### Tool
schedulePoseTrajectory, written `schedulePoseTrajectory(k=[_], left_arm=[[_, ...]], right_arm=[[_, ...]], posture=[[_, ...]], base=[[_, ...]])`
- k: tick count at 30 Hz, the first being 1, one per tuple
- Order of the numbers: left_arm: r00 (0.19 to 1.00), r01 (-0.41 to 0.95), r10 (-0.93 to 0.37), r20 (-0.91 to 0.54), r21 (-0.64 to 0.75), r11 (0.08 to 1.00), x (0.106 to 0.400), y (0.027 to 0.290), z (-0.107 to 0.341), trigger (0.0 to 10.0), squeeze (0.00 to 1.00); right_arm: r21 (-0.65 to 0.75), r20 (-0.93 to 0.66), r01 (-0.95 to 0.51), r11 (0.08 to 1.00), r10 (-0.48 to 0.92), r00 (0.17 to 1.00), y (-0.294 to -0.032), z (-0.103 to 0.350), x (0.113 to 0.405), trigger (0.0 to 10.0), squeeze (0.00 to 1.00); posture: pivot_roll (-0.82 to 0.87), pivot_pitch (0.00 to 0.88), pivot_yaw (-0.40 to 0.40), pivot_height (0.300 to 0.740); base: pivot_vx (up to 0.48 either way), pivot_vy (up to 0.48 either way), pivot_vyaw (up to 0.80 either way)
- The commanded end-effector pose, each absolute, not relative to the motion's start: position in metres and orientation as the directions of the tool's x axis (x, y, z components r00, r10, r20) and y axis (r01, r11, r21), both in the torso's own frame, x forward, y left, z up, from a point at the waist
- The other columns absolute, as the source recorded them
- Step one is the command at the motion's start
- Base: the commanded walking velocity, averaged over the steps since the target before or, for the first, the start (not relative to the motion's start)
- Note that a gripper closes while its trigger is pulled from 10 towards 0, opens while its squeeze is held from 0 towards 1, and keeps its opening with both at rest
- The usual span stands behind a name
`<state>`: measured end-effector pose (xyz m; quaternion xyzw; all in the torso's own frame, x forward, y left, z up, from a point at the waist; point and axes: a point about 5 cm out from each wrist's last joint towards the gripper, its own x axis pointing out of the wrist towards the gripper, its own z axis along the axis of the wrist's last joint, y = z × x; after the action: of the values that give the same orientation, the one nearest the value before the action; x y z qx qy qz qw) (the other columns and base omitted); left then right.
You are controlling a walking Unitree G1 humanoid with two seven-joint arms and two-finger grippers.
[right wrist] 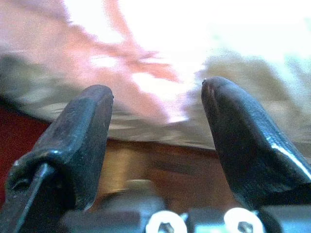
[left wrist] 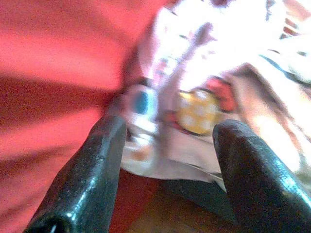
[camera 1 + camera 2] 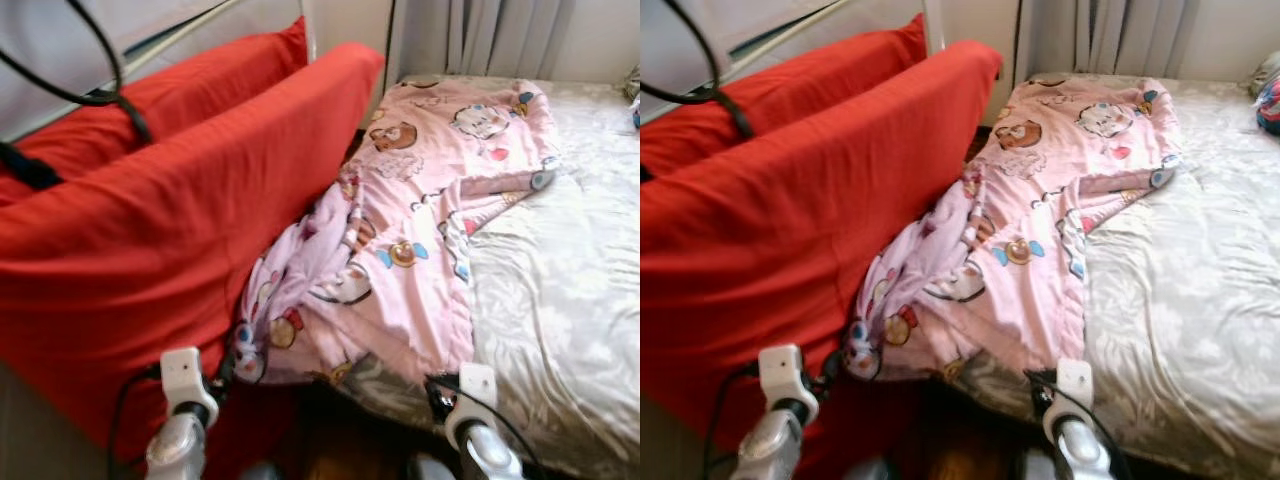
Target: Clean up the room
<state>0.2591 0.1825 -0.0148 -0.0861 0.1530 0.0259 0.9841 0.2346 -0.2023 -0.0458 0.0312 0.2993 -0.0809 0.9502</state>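
Left eye view: you are looking down at a bed point(image 3: 570, 300) with a pale patterned sheet, and a pink cartoon-print blanket point(image 3: 420, 230) spread over its left half.
Blanket: it runs from the head of the bed down to the near edge, where its bunched lower corner spills off the side and hangs against the red cushion point(image 3: 150, 250).
Red cushions: the big one leans tilted just beside the bed, on your left; a second red cushion point(image 3: 200, 80) stands behind it against a metal rail.
Cables: black cables point(image 3: 100, 90) loop across the upper left, in front of the cushions.
Left gripper point(image 2: 165, 141): your fingers are spread wide with nothing between them, held low just in front of the hanging blanket corner and the red cushion.
Right gripper point(image 1: 155, 121): fingers also wide apart and empty, low at the near edge of the bed, facing the blanket hem and the sheet.
Floor: a dark wooden strip point(image 3: 340, 440) shows between your two arms, under the bed edge.
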Motion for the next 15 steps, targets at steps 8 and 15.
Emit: schedulePoseTrajectory(k=[8,15], left_arm=[[0.945,-0.105,0.060,-0.322,-0.122,0.987,0.2514,0.1963,-0.0187,10.0,0.00],[0.943,-0.106,0.065,-0.325,-0.112,0.988,0.2476,0.1967,-0.0206,10.0,0.00]], right_arm=[[0.028,-0.582,0.155,0.988,-0.110,0.806,-0.1907,-0.0477,0.2348,10.0,0.00],[0.028,-0.589,0.140,0.990,-0.096,0.802,-0.1904,-0.0487,0.2337,10.0,0.00]], posture=[[-0.01,0.081,0.051,0.631],[-0.02,0.110,0.048,0.631]], base=[[0.333,0.000,0.00],[0.117,0.000,0.00]])
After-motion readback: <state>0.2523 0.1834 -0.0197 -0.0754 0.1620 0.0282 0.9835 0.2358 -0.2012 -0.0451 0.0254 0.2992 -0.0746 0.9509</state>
